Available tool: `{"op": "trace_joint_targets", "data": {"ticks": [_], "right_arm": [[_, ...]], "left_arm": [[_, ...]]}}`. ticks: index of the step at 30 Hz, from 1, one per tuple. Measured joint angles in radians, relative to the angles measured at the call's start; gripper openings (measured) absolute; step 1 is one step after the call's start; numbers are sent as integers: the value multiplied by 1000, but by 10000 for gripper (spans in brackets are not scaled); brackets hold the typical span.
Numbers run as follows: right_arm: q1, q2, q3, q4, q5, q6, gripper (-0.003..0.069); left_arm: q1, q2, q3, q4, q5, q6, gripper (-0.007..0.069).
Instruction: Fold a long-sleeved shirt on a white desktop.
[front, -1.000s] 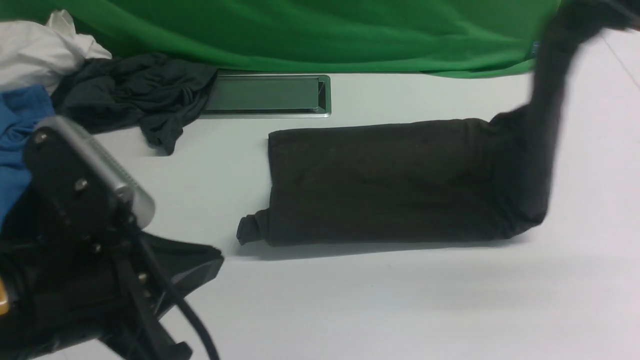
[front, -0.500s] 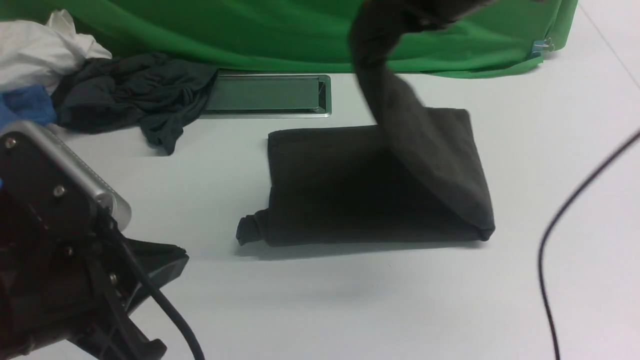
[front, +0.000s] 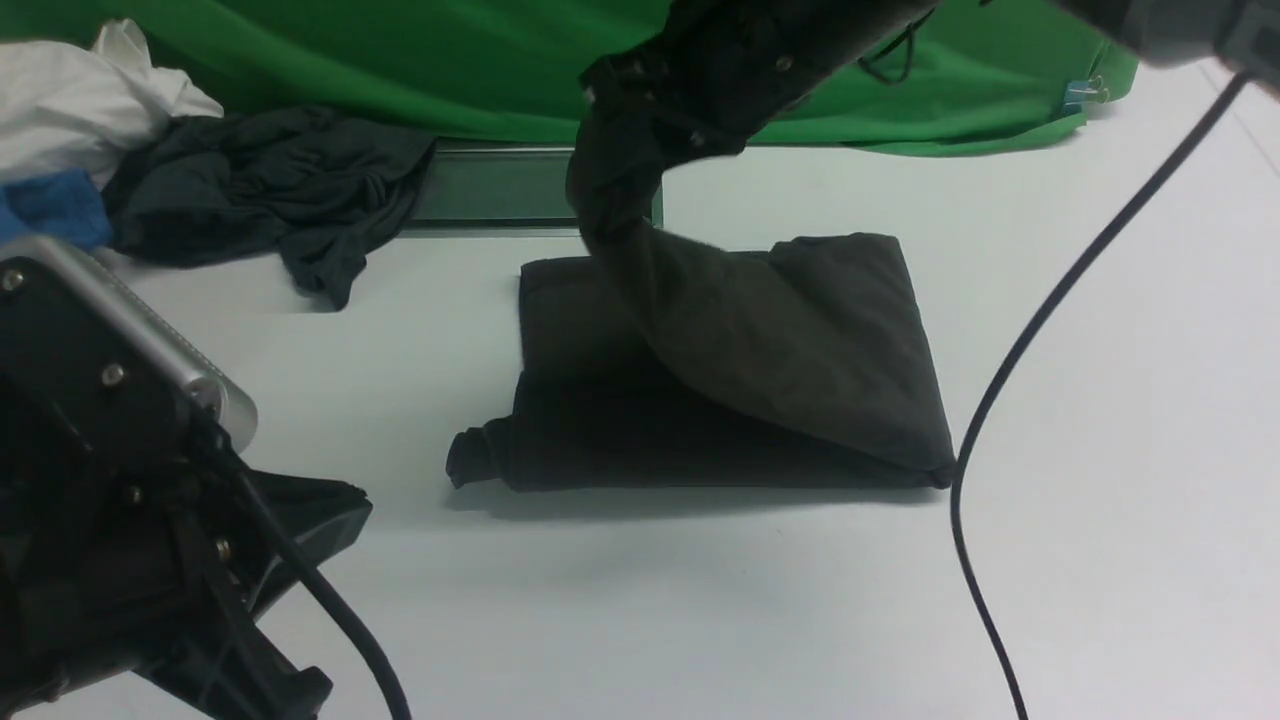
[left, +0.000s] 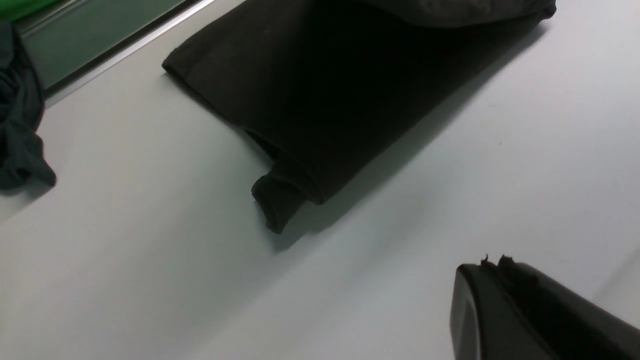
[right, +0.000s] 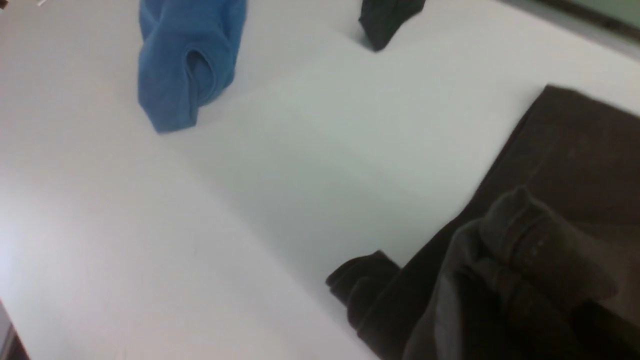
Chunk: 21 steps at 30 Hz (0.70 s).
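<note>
Nearest, low at the left, the left gripper (left: 505, 300) is fully closed and holds nothing. In the middle of the broad white desktop (front: 700, 600) lies the dark brown-black knit long-sleeved shirt (front: 720, 400), half folded. Farther back, the right gripper (front: 615, 190) pinches its lifted end above the left part.

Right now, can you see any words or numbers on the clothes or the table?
None: no words, numbers or signs can be read in any view.
long-sleeved shirt: plain dark fabric, no label showing.
blue shirt: plain.
white desktop: bare, no markings.
</note>
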Motion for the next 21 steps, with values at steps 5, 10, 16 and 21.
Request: {"op": "trace_joint_targets", "data": {"ticks": [5, 10, 16, 21], "right_arm": [[3, 0, -25, 21, 9, 25, 430], [-4, -35, -68, -22, 125, 26, 465], [-8, -170, -25, -346, 143, 46, 212], [-28, -279, 172, -512, 113, 81, 38]], "left_arm": [[0, 0, 3, 1, -16, 0, 17], [0, 0, 4, 2, -20, 0, 17], [0, 0, 5, 36, -26, -47, 17], [0, 0, 6, 143, -48, -163, 17]]}}
